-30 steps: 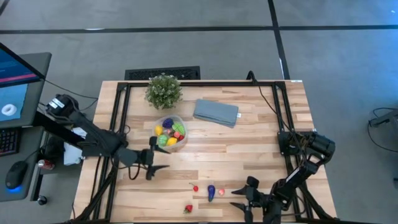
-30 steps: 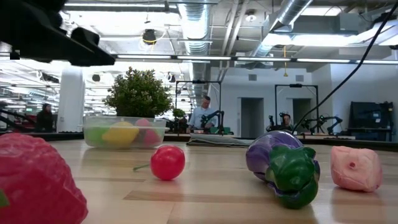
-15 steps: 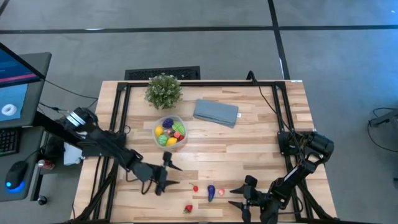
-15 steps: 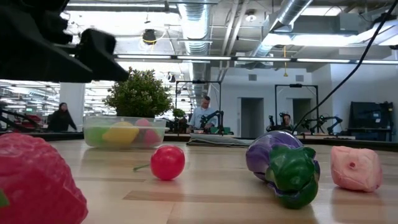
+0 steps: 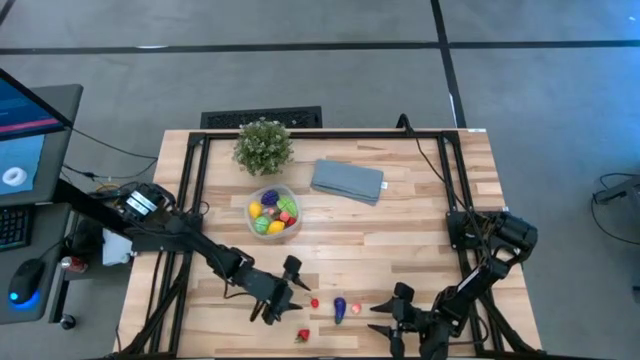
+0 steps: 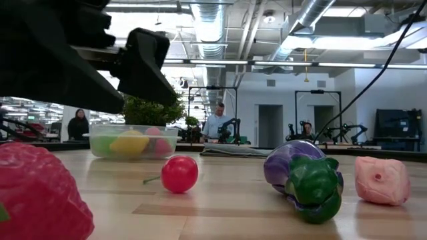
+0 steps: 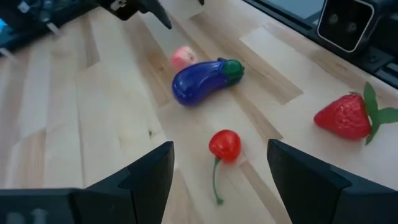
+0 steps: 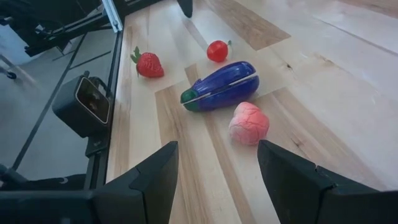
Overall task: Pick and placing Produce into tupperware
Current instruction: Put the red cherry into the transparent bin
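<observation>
From above we see the left gripper (image 5: pixel 285 290) spread open and empty just beside the cherry (image 5: pixel 314 302), while the tupperware (image 5: pixel 272 212) holds yellow, green, purple and red produce. At table level, the strawberry (image 6: pixel 37 193) lies nearest. Past our left fingers (image 7: pixel 314 180) the cherry sits between the open jaws, the eggplant (image 7: pixel 202 79) beyond. The right gripper (image 8: pixel 217 177), open and empty, faces the pink piece (image 8: pixel 249 123)

Robotics lab in an open industrial hall: exposed ceiling ducts (image 6: pixel 213 20), concrete floor (image 5: pixel 300 70), further arm rigs (image 6: pixel 233 127) on benches behind, seated people (image 6: pixel 215 123), and a monitor (image 5: pixel 25 120) beside the wooden table (image 5: pixel 420 230).
</observation>
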Motion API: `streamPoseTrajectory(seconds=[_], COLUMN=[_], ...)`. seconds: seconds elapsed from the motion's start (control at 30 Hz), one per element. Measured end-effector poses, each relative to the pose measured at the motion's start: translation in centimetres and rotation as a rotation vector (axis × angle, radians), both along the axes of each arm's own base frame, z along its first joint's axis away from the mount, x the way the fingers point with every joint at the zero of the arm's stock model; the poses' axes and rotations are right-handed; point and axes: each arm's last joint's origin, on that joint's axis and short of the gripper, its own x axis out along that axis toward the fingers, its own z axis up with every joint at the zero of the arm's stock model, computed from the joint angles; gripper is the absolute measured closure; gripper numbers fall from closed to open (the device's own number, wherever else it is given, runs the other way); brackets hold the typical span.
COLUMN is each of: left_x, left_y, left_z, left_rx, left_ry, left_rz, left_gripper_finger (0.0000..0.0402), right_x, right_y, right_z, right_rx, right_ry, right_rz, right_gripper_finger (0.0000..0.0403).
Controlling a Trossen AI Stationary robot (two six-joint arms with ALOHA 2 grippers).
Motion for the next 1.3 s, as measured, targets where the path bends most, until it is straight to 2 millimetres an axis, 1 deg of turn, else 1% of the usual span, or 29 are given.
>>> streamPoseTrajectory(seconds=[0.27,0.5,0.67,0.8,0.97,1.2,1.3], left_x=[0.7,0.9,0.9,1.2,2.6,3.1,3.7], left_y=[1.0,0.8,0.9,0.7,0.0,0.0,-0.1], left_z=[0.0,0.4,0.4,-0.2,-1.7,-1.9,-2.1], left_rx=[-0.051,-0.058,-0.052,-0.045,-0.006,0.009,0.0], left_ry=[0.025,0.012,0.008,0.003,0.04,0.055,0.062], left_rz=[-0.032,-0.055,-0.058,-0.064,-0.069,-0.069,-0.082], left_gripper_finger=[0.0156,0.0177,0.018,0.0178,0.0177,0.0177,0.0177], right_x=[-0.2,-0.2,-0.2,-0.1,0.0,-0.1,-0.1], right_y=[0.1,0.1,0.1,0.1,0.2,0.3,0.3], right_z=[0.0,0.0,0.0,0.0,0.1,0.2,0.2], right_rx=[0.004,0.002,0.002,0.003,0.004,0.002,-0.004], right_ry=[-0.003,-0.003,-0.003,-0.003,-0.011,-0.012,-0.011], right_rz=[0.007,0.007,0.007,0.005,0.009,0.015,0.017], right_gripper_finger=[0.0159,0.0159,0.0159,0.0159,0.0159,0.0159,0.0159])
